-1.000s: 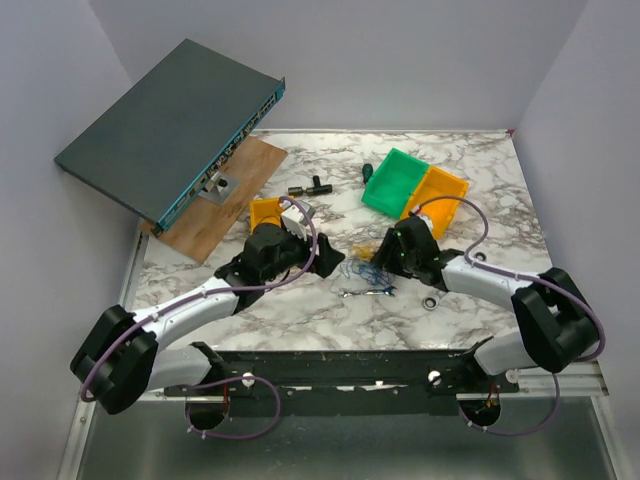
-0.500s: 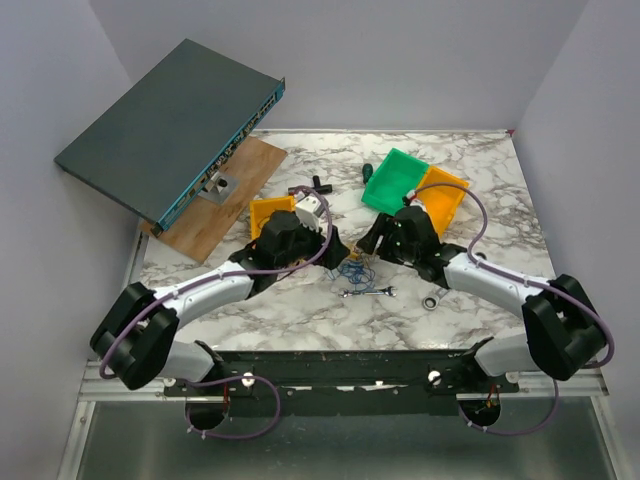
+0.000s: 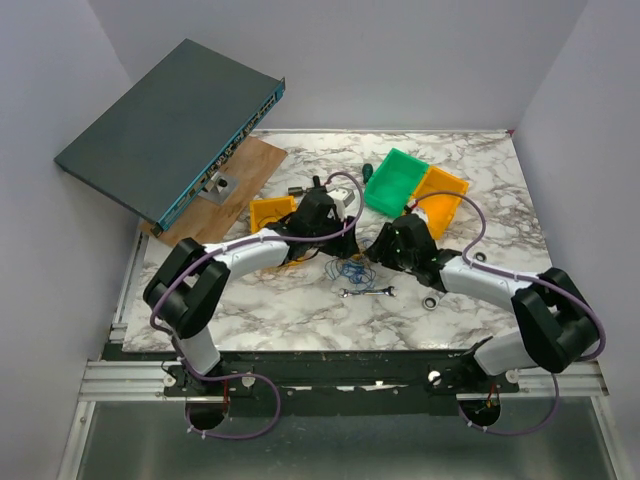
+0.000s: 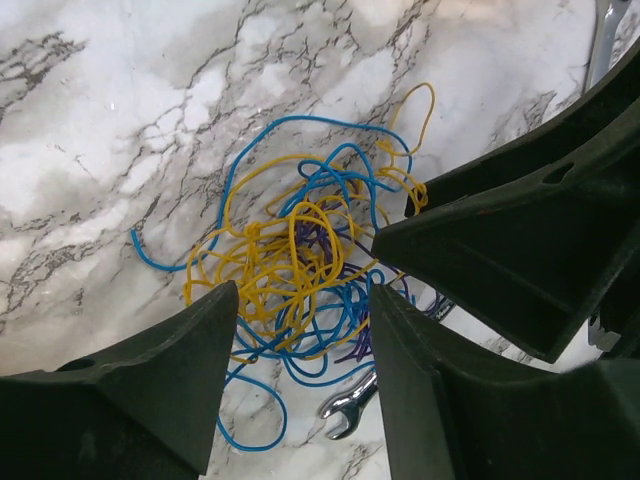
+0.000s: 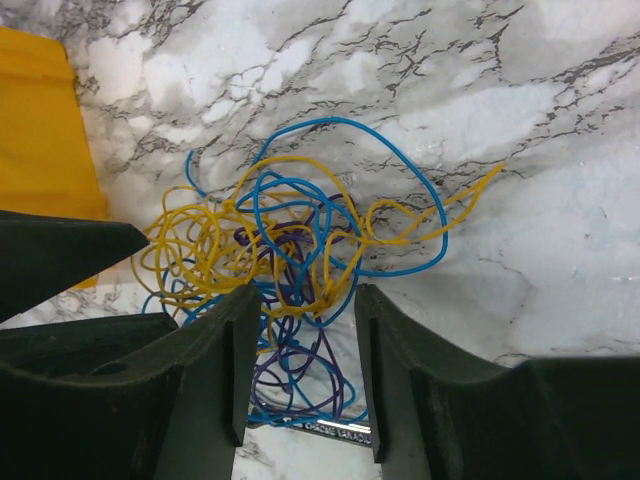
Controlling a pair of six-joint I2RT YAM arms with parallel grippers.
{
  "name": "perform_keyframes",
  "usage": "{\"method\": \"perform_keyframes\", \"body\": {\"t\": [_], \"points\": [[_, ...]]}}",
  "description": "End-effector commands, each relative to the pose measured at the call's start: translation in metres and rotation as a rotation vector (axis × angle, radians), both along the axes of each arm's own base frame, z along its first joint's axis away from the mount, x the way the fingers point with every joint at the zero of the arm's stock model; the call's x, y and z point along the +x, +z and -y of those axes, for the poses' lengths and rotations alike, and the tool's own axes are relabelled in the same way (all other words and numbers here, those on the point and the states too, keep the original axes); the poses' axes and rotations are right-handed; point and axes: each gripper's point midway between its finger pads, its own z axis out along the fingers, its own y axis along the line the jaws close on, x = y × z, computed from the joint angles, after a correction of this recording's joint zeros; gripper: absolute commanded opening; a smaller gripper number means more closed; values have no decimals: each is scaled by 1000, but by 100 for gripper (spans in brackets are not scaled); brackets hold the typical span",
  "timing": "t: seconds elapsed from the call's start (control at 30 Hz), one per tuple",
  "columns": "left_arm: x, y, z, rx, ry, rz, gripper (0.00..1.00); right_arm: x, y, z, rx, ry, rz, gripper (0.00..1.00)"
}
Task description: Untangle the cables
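Looking at the cables (image 4: 300, 250), I think the job has hardly begun. They lie in one messy ball near the middle of the tabletop (image 3: 480, 170), a little closer to its near edge than its far edge. No wire has been pulled out and laid by itself. Blue, yellow and purple loops all cross over and under each other. One yellow end and a few blue loops poke out, but they run back into the ball. So nearly all the work is left: each wire has to be found, held and drawn out.

The left fingers (image 4: 150, 390) are apart, and the ball shows through the gap between them. The right fingers (image 5: 170, 390) are apart too, over the ball from the other side. Wires show in both gaps, but neither pair is pinched shut on one.

The wires are very thin, round and bendy, like coloured hair. The fingers are black, hard and wedge-shaped. The tabletop is flat and smooth, white with grey veins like stone. A small silver wrench (image 3: 367, 292) of hard metal lies just beside the ball on its near side, and some loops seem to lie over one end.
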Motion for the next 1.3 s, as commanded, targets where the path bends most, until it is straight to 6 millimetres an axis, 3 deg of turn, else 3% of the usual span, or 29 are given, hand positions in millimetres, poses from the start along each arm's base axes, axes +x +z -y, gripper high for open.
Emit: {"method": "perform_keyframes", "body": {"t": [0.0, 0.17, 0.23, 0.3, 0.4, 0.57, 0.87, 1.0, 1.07, 1.1, 1.13, 1.17, 1.27], "points": [[-8, -11, 5, 45, -45, -75, 49, 4, -9, -3, 17, -13, -6, 41], [-10, -20, 12, 51, -81, -123, 27, 4, -8, 2, 11, -35, 1, 11], [-14, -23, 19, 47, -113, -161, 18, 3, -5, 6, 1, -50, 6, 4], [-15, -26, 20, 62, -121, -176, 0, 2, -3, 12, -14, -67, 11, 1], [-11, -21, 10, 82, -76, -134, 0, -1, 2, 27, -63, -115, 20, 1], [1, 9, -24, 62, 89, 27, 0, -6, 12, 76, -221, -277, 42, 0], [17, 46, -118, -69, 489, 188, 0, -32, 31, 183, -466, -678, 59, 1], [14, 58, -143, -90, 595, 250, 0, -40, 44, 208, -491, -792, 82, 1], [12, 63, -152, -105, 637, 276, 0, -42, 48, 213, -499, -821, 84, 1], [10, 64, -156, -111, 649, 286, 0, -42, 50, 213, -502, -817, 82, 12], [8, 67, -155, -127, 641, 298, 0, -39, 50, 206, -495, -770, 70, 32], [7, 72, -151, -147, 615, 318, 0, -33, 47, 192, -471, -673, 56, 43], [3, 77, -137, -179, 525, 320, 0, -20, 44, 146, -369, -397, 67, 45]]}}
